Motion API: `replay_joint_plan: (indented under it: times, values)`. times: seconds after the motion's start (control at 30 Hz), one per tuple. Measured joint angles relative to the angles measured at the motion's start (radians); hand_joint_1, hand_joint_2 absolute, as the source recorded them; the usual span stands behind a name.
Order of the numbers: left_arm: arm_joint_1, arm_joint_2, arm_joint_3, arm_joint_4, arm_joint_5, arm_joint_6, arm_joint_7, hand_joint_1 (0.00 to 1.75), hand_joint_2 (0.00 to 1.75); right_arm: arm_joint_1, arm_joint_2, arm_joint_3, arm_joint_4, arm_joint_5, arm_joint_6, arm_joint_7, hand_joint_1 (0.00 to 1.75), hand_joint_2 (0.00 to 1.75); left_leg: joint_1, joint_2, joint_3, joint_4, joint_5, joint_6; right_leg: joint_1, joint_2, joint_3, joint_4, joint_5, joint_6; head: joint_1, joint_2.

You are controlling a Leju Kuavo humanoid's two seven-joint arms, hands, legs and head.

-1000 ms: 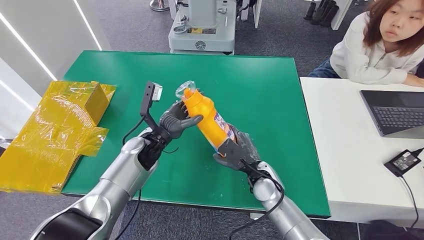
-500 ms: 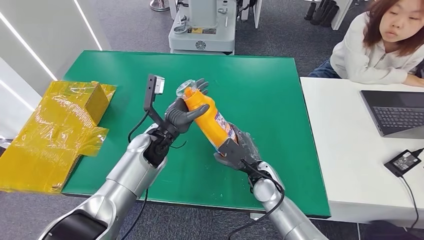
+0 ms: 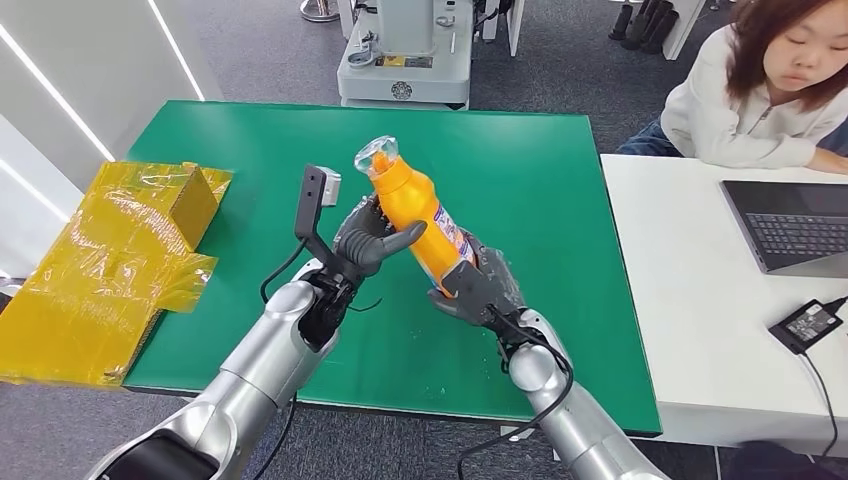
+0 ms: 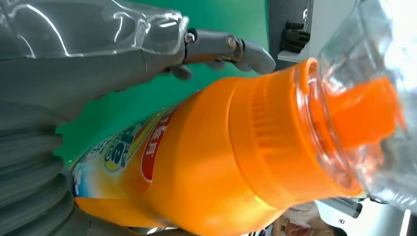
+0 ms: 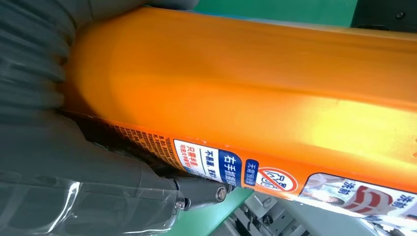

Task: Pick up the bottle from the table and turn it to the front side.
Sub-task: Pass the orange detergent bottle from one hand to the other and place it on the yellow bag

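Note:
An orange bottle (image 3: 415, 205) with a clear cap (image 3: 376, 156) is held tilted above the green table (image 3: 530, 170), cap pointing up and away from me. My right hand (image 3: 475, 290) grips its base from below. My left hand (image 3: 370, 238) wraps its middle, thumb across the front. In the left wrist view the bottle's neck (image 4: 211, 162) and clear cap (image 4: 373, 98) lie beside my left hand (image 4: 74, 64). In the right wrist view the bottle's side (image 5: 246, 88) with its printed label (image 5: 255, 172) lies against my right hand (image 5: 59, 162).
Yellow wrapped boxes (image 3: 110, 260) lie on the table's left end. A person (image 3: 760, 90) sits at a white table on the right with a laptop (image 3: 790, 225) and a power adapter (image 3: 808, 322). A grey machine base (image 3: 405, 60) stands behind the table.
The bottle has tipped more upright and risen a little. My left hand has moved in from its neck side and closed around its middle. My right hand keeps its hold on the base.

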Motion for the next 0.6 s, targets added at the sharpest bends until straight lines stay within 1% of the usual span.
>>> replay_joint_plan:
  times: [0.13,0.27,0.4,0.47,0.6]
  values:
    - [0.0,0.001,0.0,0.0,0.015,0.001,0.003,1.68,1.75,-0.008,0.002,0.0,0.011,0.002,0.005,-0.003,1.75,1.75,0.0,0.0,0.0,0.0,0.0,0.0,0.0,0.0,0.0,0.0,0.0,0.0,0.0,0.0]
    - [-0.003,0.005,0.003,0.0,0.062,0.001,0.027,1.61,1.75,-0.021,0.009,0.001,0.027,0.01,0.014,-0.003,1.75,1.75,0.0,0.0,0.0,0.0,0.0,0.0,0.0,0.0,0.0,0.0,0.0,0.0,0.0,0.0]
    - [-0.011,0.012,0.007,0.0,0.087,0.0,0.038,1.42,1.75,-0.037,0.019,0.004,0.045,0.014,0.017,-0.004,1.75,1.75,0.0,0.0,0.0,0.0,0.0,0.0,0.0,0.0,0.0,0.0,0.0,0.0,0.0,0.0]
    - [-0.012,0.014,0.009,0.0,0.103,-0.006,0.047,1.4,1.75,-0.043,0.023,0.005,0.053,0.015,0.018,-0.005,1.75,1.75,0.0,0.0,0.0,0.0,0.0,0.0,0.0,0.0,0.0,0.0,0.0,0.0,0.0,0.0]
    - [-0.013,0.014,0.016,0.0,0.143,-0.016,0.074,1.41,1.75,-0.048,0.029,0.005,0.071,0.016,0.019,-0.008,1.75,1.75,0.0,0.0,0.0,0.0,0.0,0.0,0.0,0.0,0.0,0.0,0.0,0.0,0.0,0.0]
